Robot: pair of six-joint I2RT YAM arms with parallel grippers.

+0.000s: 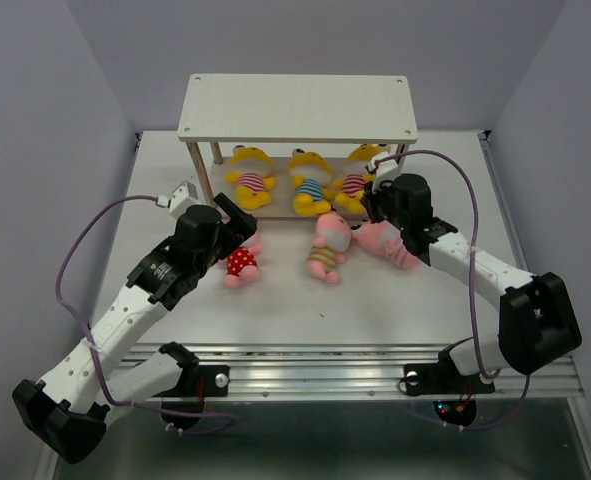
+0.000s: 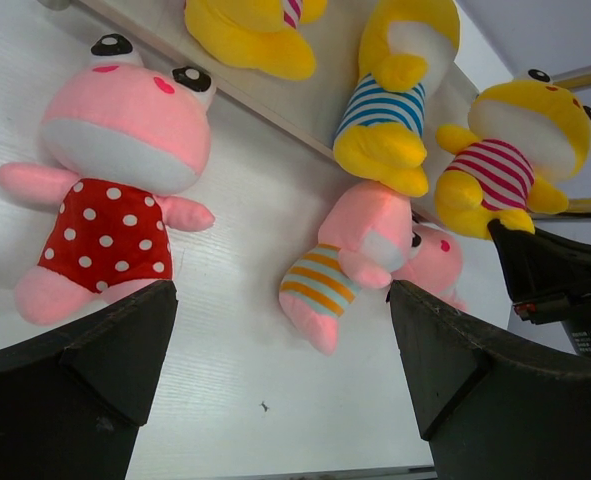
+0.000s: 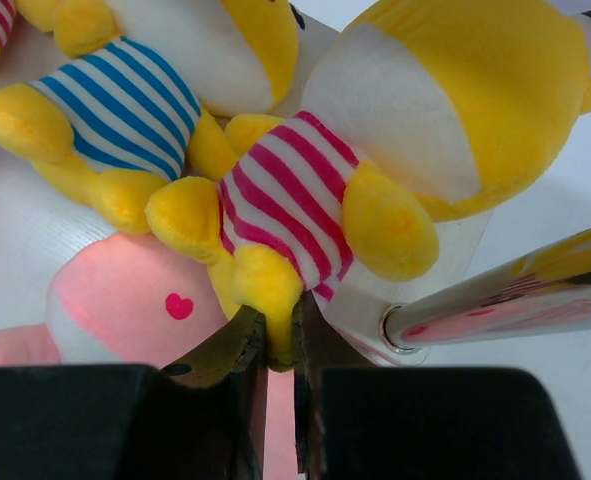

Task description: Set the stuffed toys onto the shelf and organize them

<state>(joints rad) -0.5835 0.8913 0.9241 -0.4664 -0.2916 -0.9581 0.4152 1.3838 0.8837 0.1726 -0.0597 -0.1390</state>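
Note:
Three yellow toys lie on the lower board of the shelf (image 1: 297, 106): a pink-striped one at the left (image 1: 250, 178), a blue-striped one (image 1: 310, 180) and a pink-striped one at the right (image 1: 356, 182). My right gripper (image 3: 278, 350) is shut on a foot of the right yellow toy (image 3: 375, 130), at the shelf's front edge. Three pink toys lie on the table in front: a polka-dot one (image 1: 242, 262), an orange-striped one (image 1: 327, 248) and one (image 1: 393, 245) under my right arm. My left gripper (image 2: 280, 340) is open and empty, beside the polka-dot toy (image 2: 115, 170).
The shelf's metal leg (image 3: 495, 295) is just right of my right gripper. The shelf's top board holds nothing. Purple cables loop from both arms. Walls close the table at left, right and back.

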